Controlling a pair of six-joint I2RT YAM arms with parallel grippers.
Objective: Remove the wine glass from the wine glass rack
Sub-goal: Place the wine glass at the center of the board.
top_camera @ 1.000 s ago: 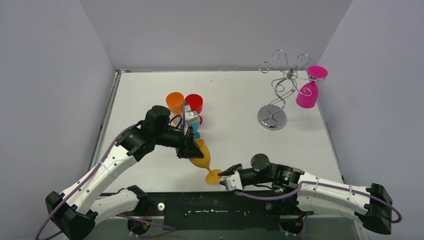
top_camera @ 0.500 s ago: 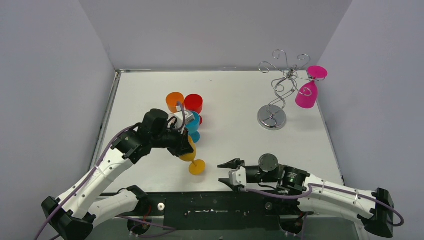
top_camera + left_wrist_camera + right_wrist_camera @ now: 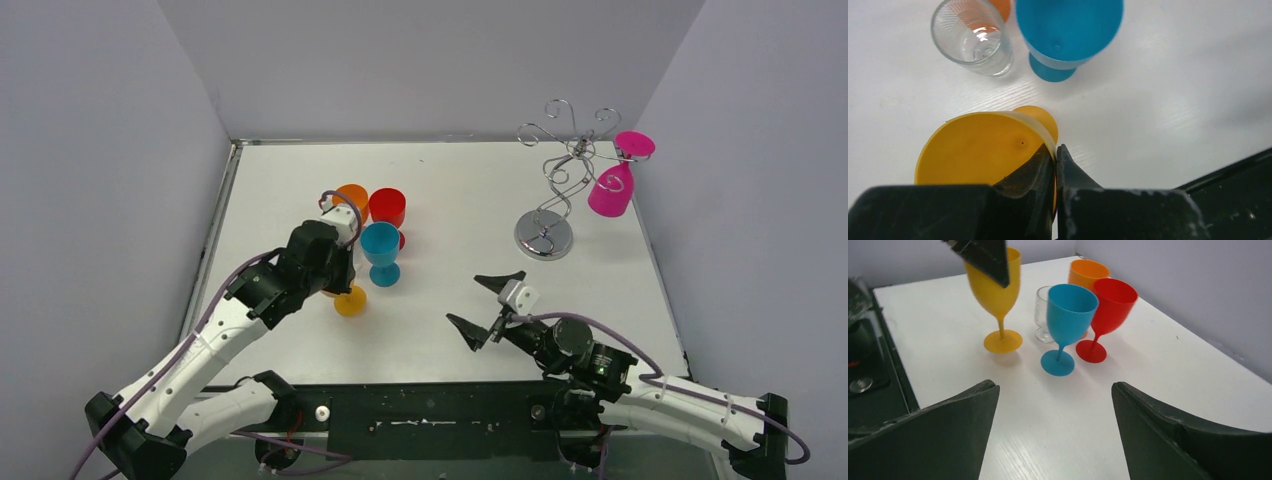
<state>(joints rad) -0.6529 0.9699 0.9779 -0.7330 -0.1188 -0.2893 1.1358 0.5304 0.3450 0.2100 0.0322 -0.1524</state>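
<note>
Yellow plastic wine glass (image 3: 983, 145) now upright, round foot just above white table (image 3: 450, 180), no longer tilted between both arms; rim pinched in closed left gripper (image 3: 1054, 152). Right gripper (image 3: 1054, 390) let go, jaws spread wide. Glossy pink wine glass (image 3: 612, 190) hanging upside down from curled silver wire rack (image 3: 545, 235), far right.

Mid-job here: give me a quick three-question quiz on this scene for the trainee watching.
1. True or false: the pink wine glass hangs upside down on the wine glass rack.
2. Which gripper pinches the rim of the yellow wine glass?
3. The right gripper is: A open and empty; B shut on a glass; C out of view.
Key: 1 true; 2 the left gripper; 3 A.
</note>
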